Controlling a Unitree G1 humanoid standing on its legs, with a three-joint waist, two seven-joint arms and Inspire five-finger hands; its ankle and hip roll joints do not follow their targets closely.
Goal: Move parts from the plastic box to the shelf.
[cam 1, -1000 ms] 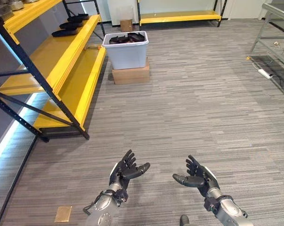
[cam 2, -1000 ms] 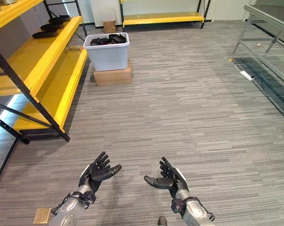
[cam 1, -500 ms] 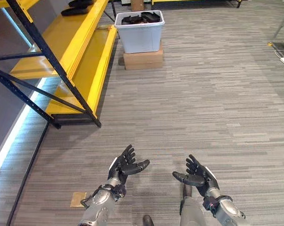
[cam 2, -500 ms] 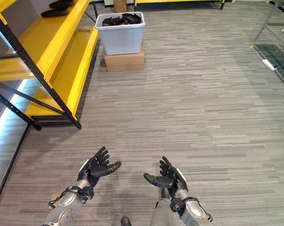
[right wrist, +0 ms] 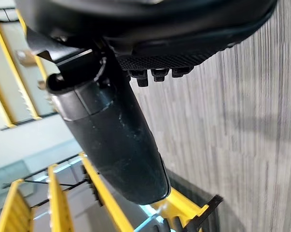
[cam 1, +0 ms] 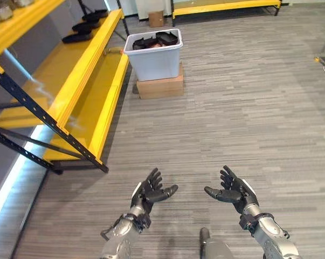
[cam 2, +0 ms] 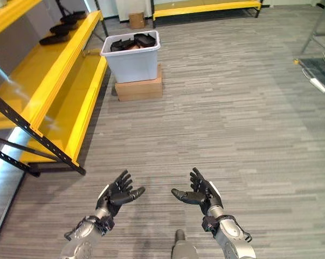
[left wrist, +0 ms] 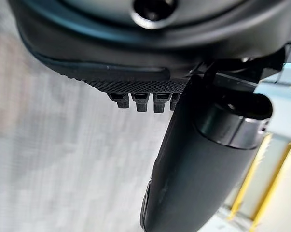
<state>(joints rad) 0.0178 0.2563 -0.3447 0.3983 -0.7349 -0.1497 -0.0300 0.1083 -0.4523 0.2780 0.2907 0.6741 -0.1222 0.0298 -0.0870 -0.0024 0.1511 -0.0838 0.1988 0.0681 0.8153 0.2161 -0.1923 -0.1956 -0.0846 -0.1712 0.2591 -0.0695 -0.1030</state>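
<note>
Comparing with half a second ago, the whole scene has slid, so the camera has moved, not the things; both hands sit as before, empty, so no part has been fetched yet. From the left: the yellow shelf (cam 1: 70, 75) carries a few dark parts (cam 1: 76, 38) at its far end; the plastic box (cam 1: 154, 54), on a cardboard carton (cam 1: 160, 88), holds more. Left hand (cam 1: 149, 191) and right hand (cam 1: 233, 190) hover with palms facing each other, fingers spread apart, well short of the box.
</note>
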